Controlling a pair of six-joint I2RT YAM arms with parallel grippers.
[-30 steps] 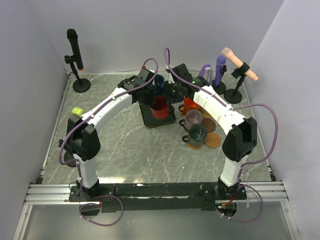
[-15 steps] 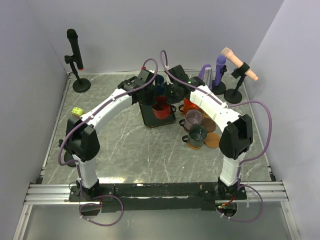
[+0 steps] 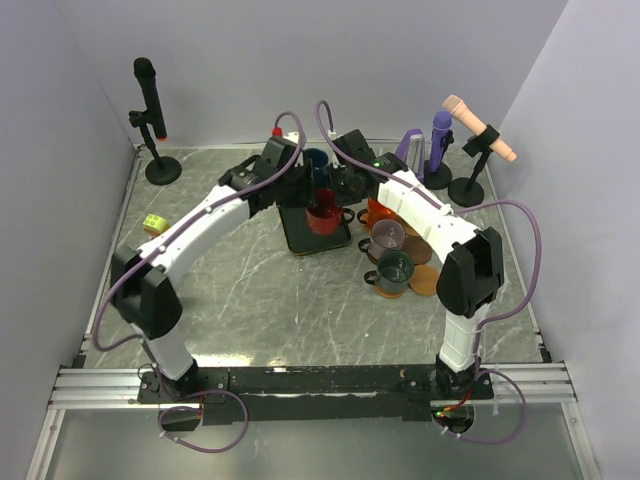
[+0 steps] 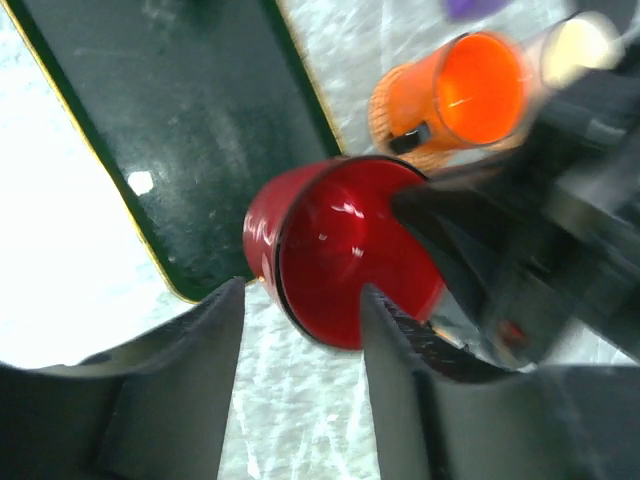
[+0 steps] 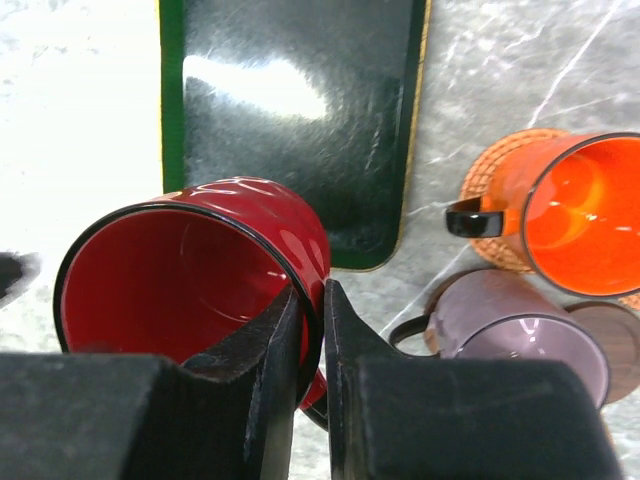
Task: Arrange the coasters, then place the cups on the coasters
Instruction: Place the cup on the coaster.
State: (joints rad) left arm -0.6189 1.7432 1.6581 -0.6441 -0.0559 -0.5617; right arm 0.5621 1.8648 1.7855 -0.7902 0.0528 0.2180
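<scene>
Grey marbled table (image 3: 270,290) carries a black tray (image 5: 300,130) at upper centre of the overhead view. The red cup (image 5: 190,270) sits at the lower left of the right wrist view, over the tray's edge. The right gripper (image 5: 310,300) is clamped on its rim wall, one finger inside and one outside. The left gripper (image 4: 300,305) has its jaws apart, with the cup showing between them. At right, an orange cup (image 5: 585,205) stands on a woven coaster (image 5: 500,165), and a mauve cup (image 5: 510,330) is just below it.

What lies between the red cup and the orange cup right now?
In the right wrist view, a corner of the black tray and then a strip of bare table separate the red cup from the orange cup.
</scene>
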